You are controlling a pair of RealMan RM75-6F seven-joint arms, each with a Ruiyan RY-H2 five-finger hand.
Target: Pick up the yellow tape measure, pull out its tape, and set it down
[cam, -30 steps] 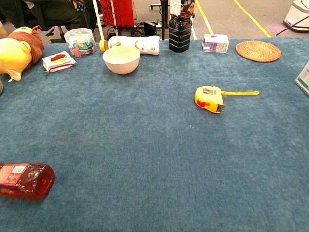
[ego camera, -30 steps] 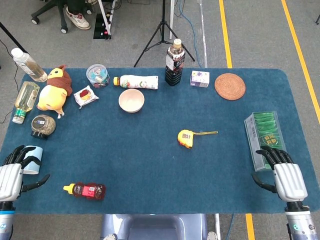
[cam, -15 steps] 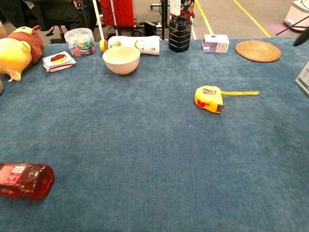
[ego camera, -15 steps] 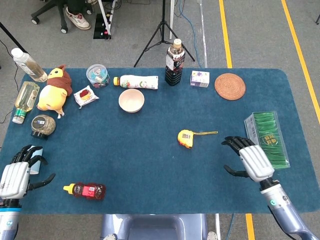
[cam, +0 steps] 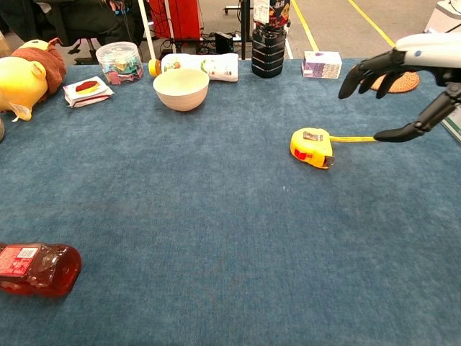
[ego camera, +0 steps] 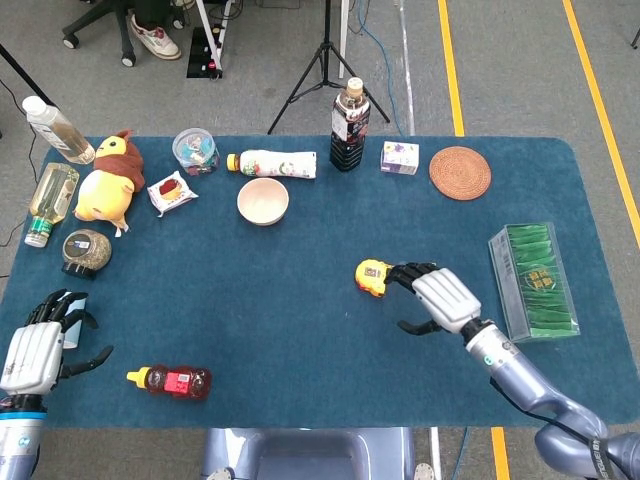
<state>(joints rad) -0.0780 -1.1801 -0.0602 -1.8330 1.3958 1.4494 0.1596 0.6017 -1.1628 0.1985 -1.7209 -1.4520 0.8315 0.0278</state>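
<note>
The yellow tape measure (ego camera: pixel 371 277) (cam: pixel 312 146) lies on the blue table mat near the middle, with a short length of tape (cam: pixel 351 138) sticking out to the right. My right hand (ego camera: pixel 436 297) (cam: pixel 405 74) hovers open just right of it and above the tape, fingers spread toward the case, holding nothing. At the front left corner my left hand (ego camera: pixel 36 350) is open and empty; the chest view does not show it.
A red bottle (ego camera: pixel 172 381) lies at the front left. A cream bowl (ego camera: pixel 263 201), a dark bottle (ego camera: pixel 349 124), a small box (ego camera: pixel 399 157) and a woven coaster (ego camera: pixel 460 172) stand at the back. A clear box of green packets (ego camera: pixel 534 277) sits right.
My right hand has swept from the front right corner leftward across the mat to just beside the tape measure. The left hand has barely shifted. The tape measure has not moved.
</note>
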